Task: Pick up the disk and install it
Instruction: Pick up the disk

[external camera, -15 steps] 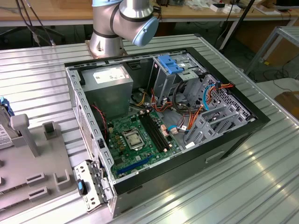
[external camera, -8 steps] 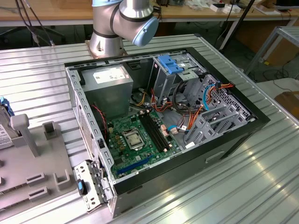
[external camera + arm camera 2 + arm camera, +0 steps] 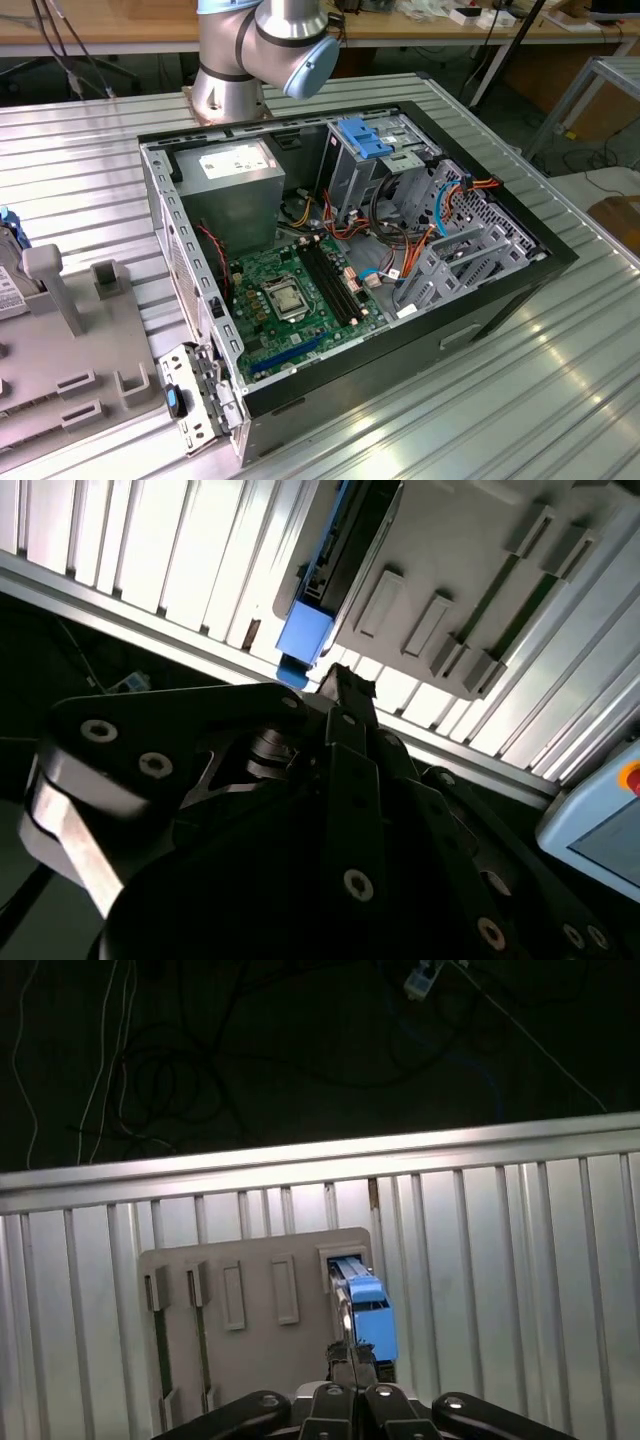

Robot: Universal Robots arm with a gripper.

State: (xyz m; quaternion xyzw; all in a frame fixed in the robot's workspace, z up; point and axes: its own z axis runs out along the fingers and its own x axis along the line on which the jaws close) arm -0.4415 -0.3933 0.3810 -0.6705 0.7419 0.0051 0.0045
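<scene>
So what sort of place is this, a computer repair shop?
More likely a robotics lab or workshop: a robot arm stands on a ribbed metal table beside an open computer case, with wooden workbenches and cables behind.

Blue-railed, dark-faced flat disk (image 3: 367, 1312) stood on edge in a slot of the grey plastic holder plate (image 3: 250, 1360). Its near end was covered by the black gripper (image 3: 351, 1368), which was itself cut by the picture's edge in both wrist views. Disk's face too foreshortened to make out. A pale box with a red-orange button (image 3: 600, 820) was cropped at the edge. In the exterior view, the silver, blue-capped robot arm (image 3: 262, 50) ran off the upper edge; the holder plate ran off the exterior view's left.
</scene>
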